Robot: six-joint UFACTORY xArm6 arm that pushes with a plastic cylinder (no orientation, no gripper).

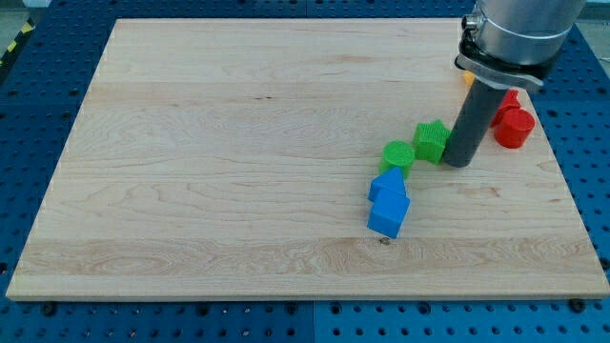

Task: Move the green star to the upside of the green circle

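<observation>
- Blue pegboard, dotted with holes, surrounds the pale wooden counter, which fills most of the view.
- Leftward, the counter shows only wood grain; all the blocks sit in its right half.
- A blue cube lies nearest the bottom edge, right of centre, tilted so one corner points toward that edge.
- Touching it on the upper side is a second blue block; its exact shape is hard to make out, though its top looks pointed.
- The green circle, a short cylinder, sits just above that second blue block, touching or very nearly touching it.
- The green star stands just beside the green circle, up and toward the right edge; the two look to be in contact or a hair apart.
- My tip rests on the counter right against the green star's right side, with the dark rod rising from it to the grey arm body at the top right corner.
- No hand is fitted: the arm ends in the bare rod, so nothing is clenched or grasped.
- A red cylinder stands near the right edge, past the rod.
- Another red block shows just above it, partly hidden by the rod, and a sliver of an orange block peeks out on the rod's left side, below the arm's collar.
</observation>
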